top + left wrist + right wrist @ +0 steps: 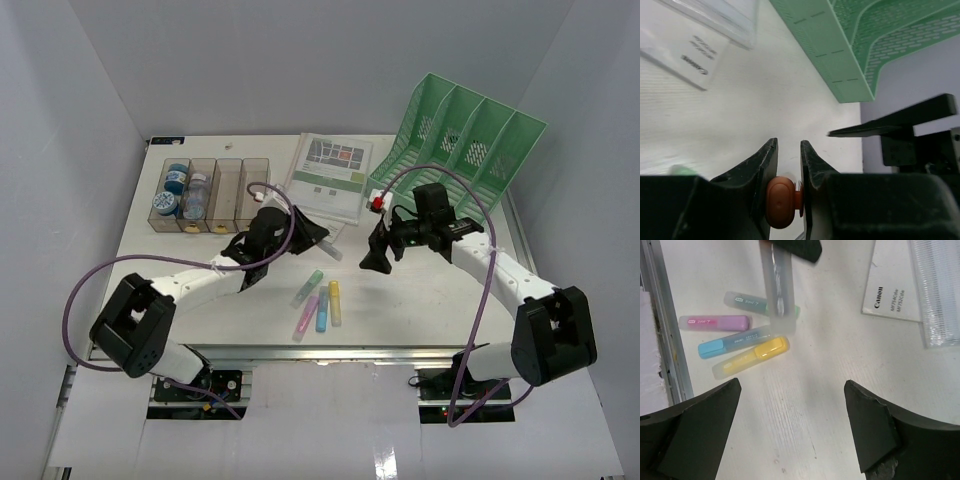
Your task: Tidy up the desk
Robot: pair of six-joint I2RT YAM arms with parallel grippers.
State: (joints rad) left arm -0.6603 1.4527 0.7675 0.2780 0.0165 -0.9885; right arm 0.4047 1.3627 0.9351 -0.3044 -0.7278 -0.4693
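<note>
Four highlighters (322, 312) lie together, a green file rack (465, 140) stands back right, a smoky tray (253, 185) back left.

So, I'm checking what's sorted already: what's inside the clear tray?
The tray holds round blue-and-white items in its two left compartments. The two right ones look bare apart from small yellowish bits at the near end. Its smoky walls may hide anything lying low.

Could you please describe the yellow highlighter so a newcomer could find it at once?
On the white desk, just behind the metal front rail and about midway along it, four highlighters lie in a loose cluster. The yellow highlighter is the outermost one on the robot's right, beside the blue highlighter; the others are the pink highlighter and the green highlighter.
</note>
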